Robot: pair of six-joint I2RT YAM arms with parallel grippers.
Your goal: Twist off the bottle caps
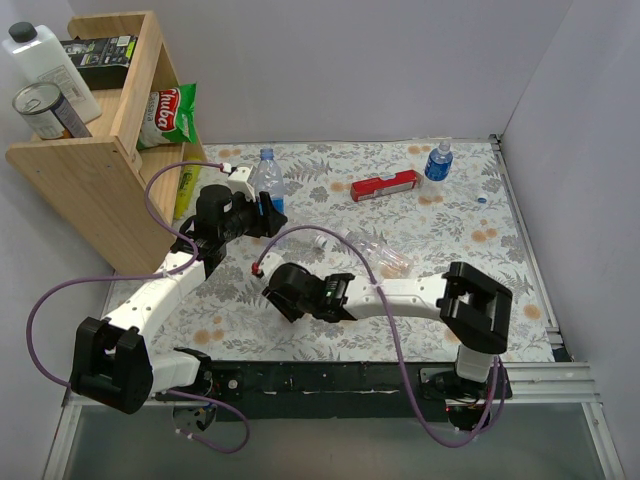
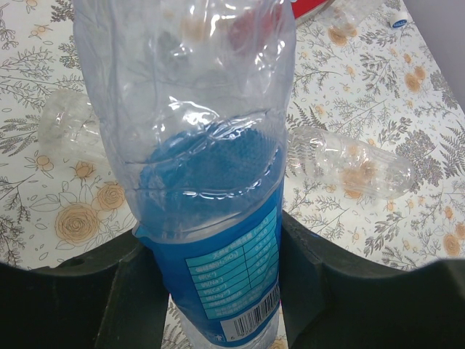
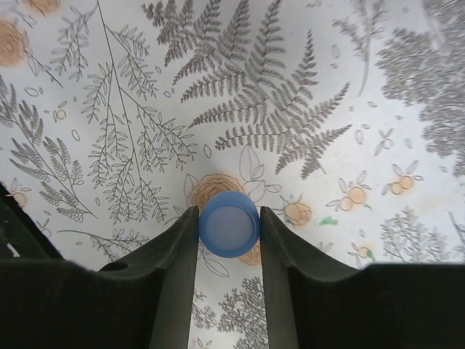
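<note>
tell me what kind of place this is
Probably a robot test cell rather than a home. Plain white walls box in a table with a floral cloth, a left arm and right arm are bolted at its near edge, and a wooden shelf holds groceries.

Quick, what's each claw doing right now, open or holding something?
Left claw: closed on a blue-labelled water bottle.
Right claw: closed on a small blue bottle cap.
</note>
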